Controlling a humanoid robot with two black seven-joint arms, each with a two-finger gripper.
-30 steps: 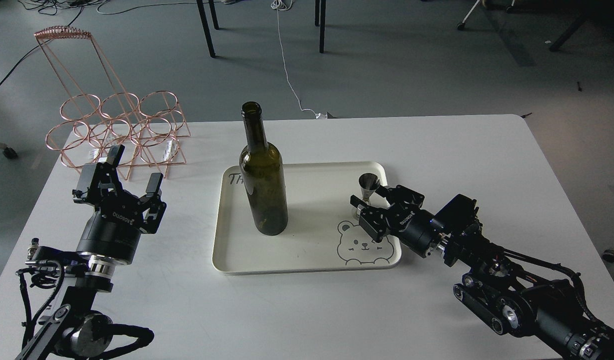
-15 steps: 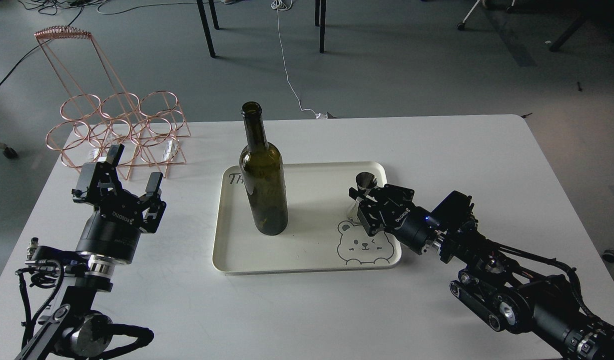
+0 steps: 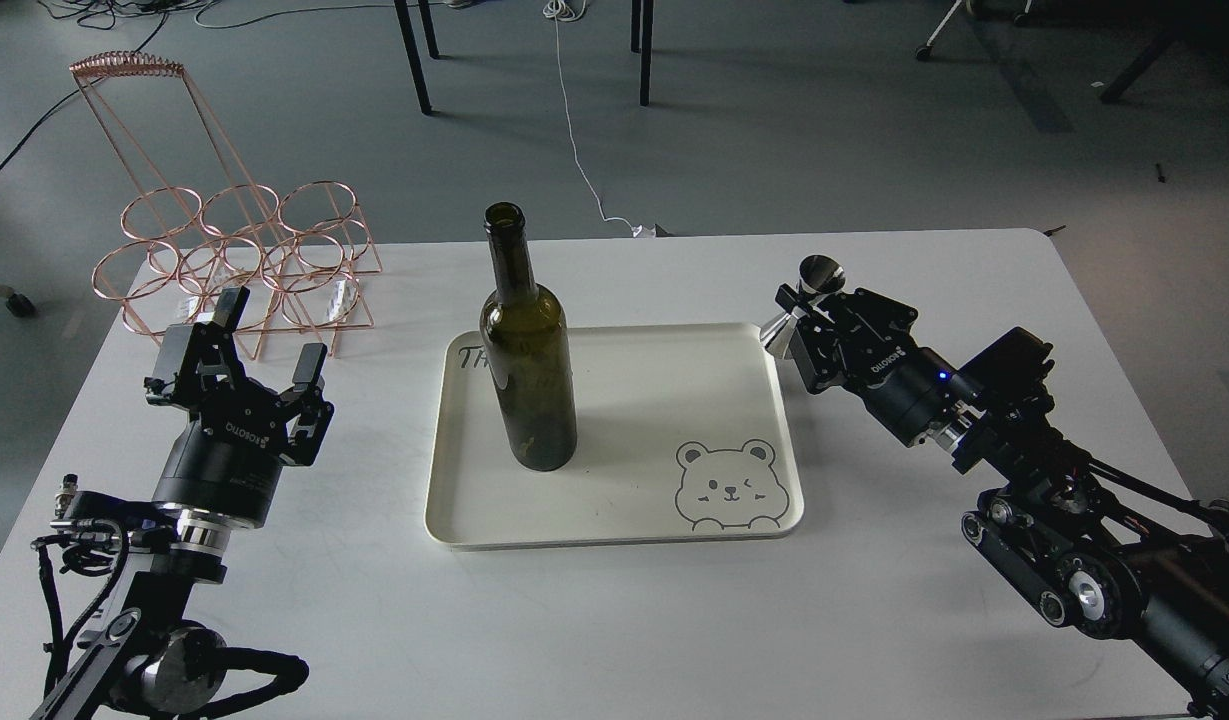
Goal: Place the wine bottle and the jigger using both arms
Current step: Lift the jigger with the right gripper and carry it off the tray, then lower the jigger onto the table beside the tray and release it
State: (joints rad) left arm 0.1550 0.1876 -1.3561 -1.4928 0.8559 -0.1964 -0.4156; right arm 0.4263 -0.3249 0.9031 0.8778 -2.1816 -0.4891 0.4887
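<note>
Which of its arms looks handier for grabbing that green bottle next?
The left, I'd say. The left gripper is open and empty, on the wine bottle's side of the tray, while the right gripper already holds the jigger.

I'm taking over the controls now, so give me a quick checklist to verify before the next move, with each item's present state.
1. Jigger gripped by right gripper: ok.
2. Jigger level: not ok, tilted.
3. Jigger clear of tray: ok, beside its right edge.
4. Bottle upright on tray: ok.
5. Left gripper open and holding nothing: ok.
6. Table clear under the jigger: ok.
</note>
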